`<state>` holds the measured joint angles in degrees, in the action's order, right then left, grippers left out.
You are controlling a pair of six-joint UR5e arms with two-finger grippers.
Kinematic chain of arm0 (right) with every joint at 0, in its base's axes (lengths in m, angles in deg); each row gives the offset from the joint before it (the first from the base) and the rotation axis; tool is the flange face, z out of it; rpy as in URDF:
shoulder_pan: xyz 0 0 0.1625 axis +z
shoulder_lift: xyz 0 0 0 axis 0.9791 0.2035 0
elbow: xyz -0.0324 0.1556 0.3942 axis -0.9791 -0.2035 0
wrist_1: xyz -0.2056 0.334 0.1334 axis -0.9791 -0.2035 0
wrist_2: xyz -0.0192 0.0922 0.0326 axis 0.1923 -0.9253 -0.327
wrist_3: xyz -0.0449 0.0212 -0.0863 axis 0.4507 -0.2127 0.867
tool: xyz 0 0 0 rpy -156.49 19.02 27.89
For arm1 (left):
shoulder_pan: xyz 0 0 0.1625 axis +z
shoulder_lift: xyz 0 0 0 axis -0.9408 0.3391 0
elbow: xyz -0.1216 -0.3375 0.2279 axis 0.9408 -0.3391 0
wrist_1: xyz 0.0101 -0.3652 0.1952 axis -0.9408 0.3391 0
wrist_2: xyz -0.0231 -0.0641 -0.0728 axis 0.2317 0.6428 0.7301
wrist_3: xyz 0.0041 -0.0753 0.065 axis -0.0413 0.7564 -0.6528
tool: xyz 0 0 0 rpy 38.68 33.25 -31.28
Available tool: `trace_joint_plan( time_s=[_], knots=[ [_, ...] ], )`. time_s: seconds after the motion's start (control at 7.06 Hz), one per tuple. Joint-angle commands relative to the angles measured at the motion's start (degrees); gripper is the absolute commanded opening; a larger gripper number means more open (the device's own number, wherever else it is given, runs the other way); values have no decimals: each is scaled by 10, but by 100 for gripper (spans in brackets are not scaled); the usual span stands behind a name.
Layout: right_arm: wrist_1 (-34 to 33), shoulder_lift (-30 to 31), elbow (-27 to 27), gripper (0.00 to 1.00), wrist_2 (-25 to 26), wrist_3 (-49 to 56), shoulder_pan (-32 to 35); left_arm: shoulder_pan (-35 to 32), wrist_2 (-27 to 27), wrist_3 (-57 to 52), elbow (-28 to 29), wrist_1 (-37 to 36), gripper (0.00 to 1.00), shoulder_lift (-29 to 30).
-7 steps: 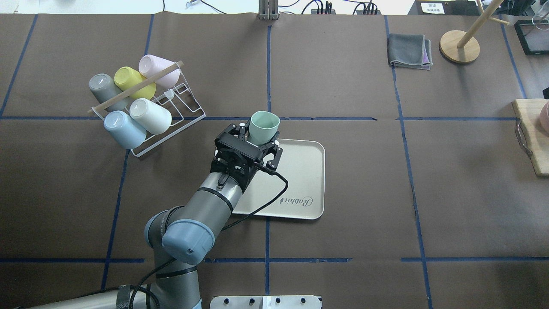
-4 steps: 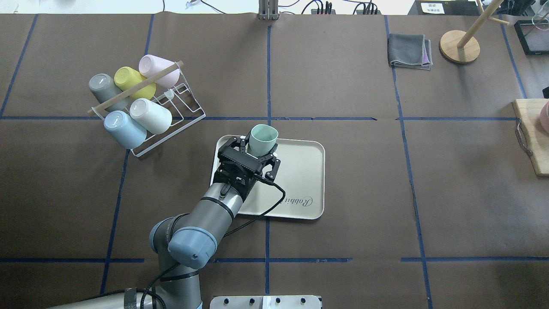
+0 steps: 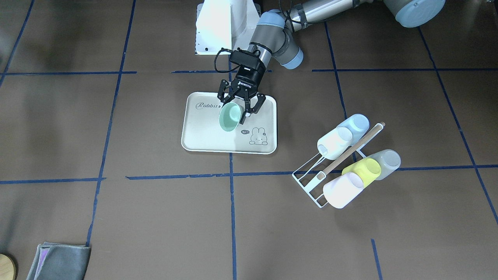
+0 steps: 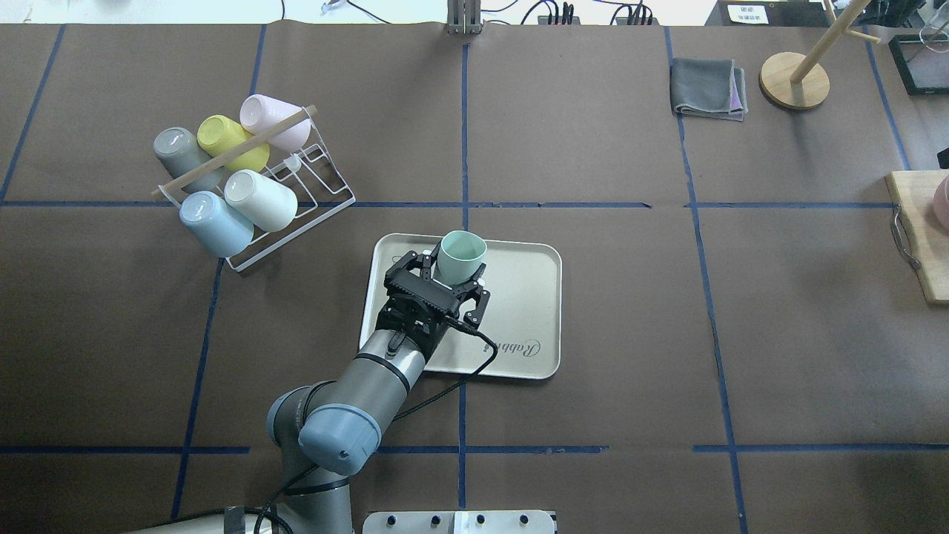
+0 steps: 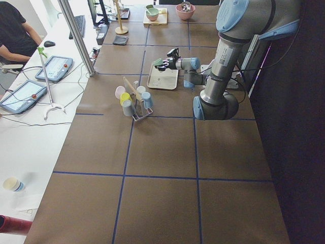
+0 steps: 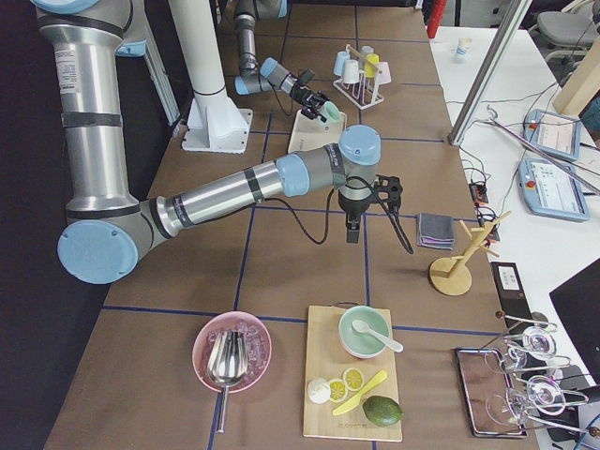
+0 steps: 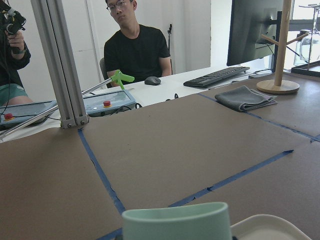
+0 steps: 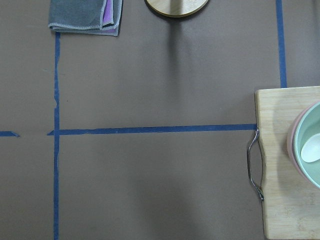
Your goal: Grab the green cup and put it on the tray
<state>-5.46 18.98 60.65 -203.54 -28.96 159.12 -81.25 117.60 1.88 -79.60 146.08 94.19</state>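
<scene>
The pale mint-green cup (image 4: 461,256) is tilted, its mouth pointing away from the robot, and held over the far part of the cream tray (image 4: 519,297). My left gripper (image 4: 445,285) is shut on its lower body. In the front-facing view the green cup (image 3: 229,116) hangs over the tray (image 3: 202,132) between the "Rabbit" script and the rabbit drawing. Its rim (image 7: 175,222) fills the bottom of the left wrist view. I cannot tell whether it touches the tray. My right gripper (image 6: 354,227) shows only in the exterior right view, and it is open.
A white wire rack (image 4: 296,185) holding several cups, among them yellow-green and light blue ones, stands left of the tray. A grey folded cloth (image 4: 708,87) and a wooden stand (image 4: 795,80) are at the far right. A cutting board (image 8: 290,165) lies under the right wrist.
My left gripper has lowered the green cup toward the tray.
</scene>
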Motion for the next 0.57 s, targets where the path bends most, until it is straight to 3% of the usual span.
trace_joint_plan(
  time_s=[0.0,0.28,0.42],
  knots=[
    [0,0,-1,100,1,0,0,7,0,0,17,8,63,6],
    [0,1,-1,100,0,0,0,8,0,1,28,8,64,14],
    [0,0,-2,100,1,-1,0,9,0,1,35,8,70,17]
  ],
)
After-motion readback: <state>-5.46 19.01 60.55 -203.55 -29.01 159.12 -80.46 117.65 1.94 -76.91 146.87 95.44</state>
